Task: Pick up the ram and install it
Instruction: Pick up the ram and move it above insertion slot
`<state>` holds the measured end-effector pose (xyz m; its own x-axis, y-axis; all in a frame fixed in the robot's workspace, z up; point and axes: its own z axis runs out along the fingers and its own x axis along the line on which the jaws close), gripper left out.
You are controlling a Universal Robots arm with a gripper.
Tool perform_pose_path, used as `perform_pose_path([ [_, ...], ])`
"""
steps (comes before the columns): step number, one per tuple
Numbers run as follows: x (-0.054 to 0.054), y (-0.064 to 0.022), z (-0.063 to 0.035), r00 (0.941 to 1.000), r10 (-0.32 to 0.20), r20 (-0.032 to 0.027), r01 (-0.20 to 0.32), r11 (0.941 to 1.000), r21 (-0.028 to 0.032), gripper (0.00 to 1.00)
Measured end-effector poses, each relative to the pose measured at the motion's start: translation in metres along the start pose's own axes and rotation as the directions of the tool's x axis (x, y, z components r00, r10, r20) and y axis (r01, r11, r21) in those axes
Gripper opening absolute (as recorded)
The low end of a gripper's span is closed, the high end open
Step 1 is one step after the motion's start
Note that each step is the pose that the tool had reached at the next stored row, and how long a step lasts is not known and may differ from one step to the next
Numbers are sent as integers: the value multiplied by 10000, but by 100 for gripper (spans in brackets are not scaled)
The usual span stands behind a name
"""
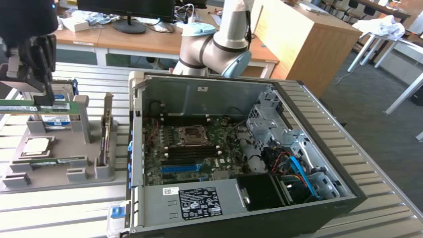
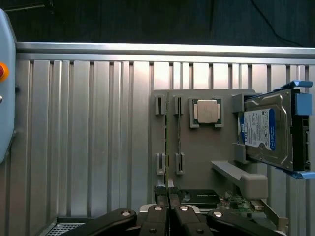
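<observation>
Gripper pinching ram by flat faces, 9 o'clock of computer case. Ram judged light, stiff, fragile; mid-length hold advised.

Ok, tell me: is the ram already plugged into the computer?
No, the ram is clamped in the fingers over the gray tray, outside the open computer case.

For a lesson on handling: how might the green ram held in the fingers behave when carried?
The ram is probably stiff: it juts level from the fingers without sagging. Likely light but fragile, being so thin.
</observation>
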<state>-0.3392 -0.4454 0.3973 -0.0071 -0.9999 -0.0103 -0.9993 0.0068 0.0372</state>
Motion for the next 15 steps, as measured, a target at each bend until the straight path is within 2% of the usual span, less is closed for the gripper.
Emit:
perform_pose_path([
  [15, -2, -327, -12, 10000, 0, 0, 0, 10000, -22, 12],
])
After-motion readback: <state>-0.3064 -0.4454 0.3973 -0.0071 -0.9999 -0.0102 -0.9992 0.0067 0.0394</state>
